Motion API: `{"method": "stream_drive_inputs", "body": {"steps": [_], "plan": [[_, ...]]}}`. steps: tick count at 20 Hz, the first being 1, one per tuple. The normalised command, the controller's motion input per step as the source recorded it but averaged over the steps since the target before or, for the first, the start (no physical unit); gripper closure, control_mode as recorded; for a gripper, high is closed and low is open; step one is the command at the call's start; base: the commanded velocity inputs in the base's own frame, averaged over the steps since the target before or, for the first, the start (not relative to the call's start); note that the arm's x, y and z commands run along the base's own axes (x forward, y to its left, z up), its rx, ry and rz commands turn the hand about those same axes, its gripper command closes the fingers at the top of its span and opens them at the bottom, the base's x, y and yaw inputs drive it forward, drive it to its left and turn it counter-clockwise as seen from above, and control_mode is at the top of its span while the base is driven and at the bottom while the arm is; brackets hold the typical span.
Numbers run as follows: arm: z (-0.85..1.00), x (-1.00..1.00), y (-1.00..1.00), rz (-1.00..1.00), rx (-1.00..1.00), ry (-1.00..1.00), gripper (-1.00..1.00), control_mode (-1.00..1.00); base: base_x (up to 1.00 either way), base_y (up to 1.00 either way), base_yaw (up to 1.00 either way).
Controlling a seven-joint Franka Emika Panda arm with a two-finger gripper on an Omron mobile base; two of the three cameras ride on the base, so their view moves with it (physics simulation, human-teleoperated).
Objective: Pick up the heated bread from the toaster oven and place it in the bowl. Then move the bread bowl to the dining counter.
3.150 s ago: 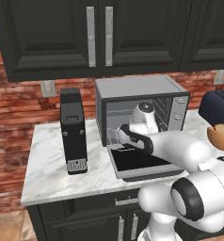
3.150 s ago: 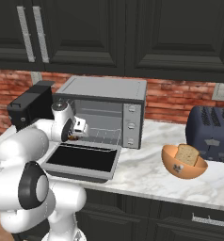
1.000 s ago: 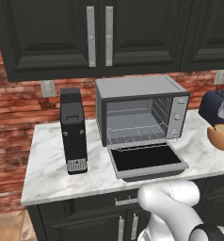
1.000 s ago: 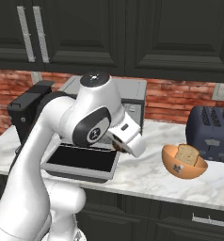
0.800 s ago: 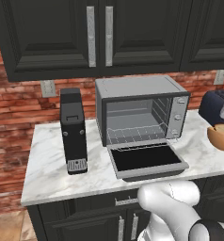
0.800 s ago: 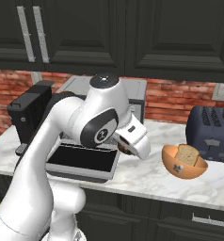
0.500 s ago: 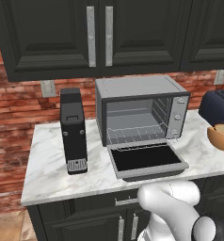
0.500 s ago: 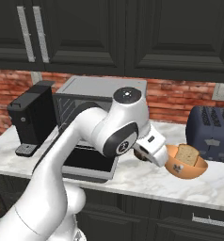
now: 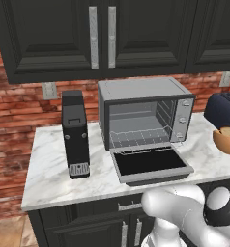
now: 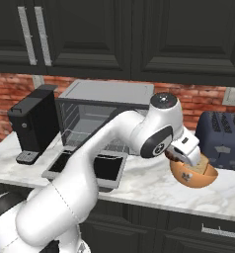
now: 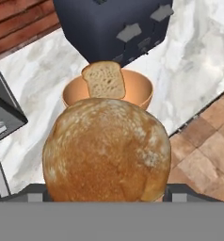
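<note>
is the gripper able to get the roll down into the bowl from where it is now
Probably yes: the gripper holds the bread right at the bowl. A bread slice leans inside, but space is left beside it.

the arm (image 10: pixel 85 183) was glossy white, built of thick rounded links that swelled at each bend. dark grey rings and round caps marked the joints, one cap topped by a small dark disc. the end effector (image 10: pixel 186 149) was a boxy white block.
</note>
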Motion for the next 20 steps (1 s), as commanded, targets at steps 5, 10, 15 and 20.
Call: {"method": "stream_drive_inputs", "body": {"steps": [5,10,15,20], "plan": [[-0.50,0.51,-0.37,0.00,0.00,0.00,1.00,-1.00,0.00,0.00,0.00],[-0.59,0.46,-0.26,0.00,0.00,0.00,1.00,-1.00,0.00,0.00,0.00],[-0.41,0.45,-0.13,0.00,0.00,0.00,1.00,-1.00,0.00,0.00,0.00],[-0.38,0.36,-0.14,0.00,0.00,0.00,1.00,-1.00,0.00,0.00,0.00]]}}
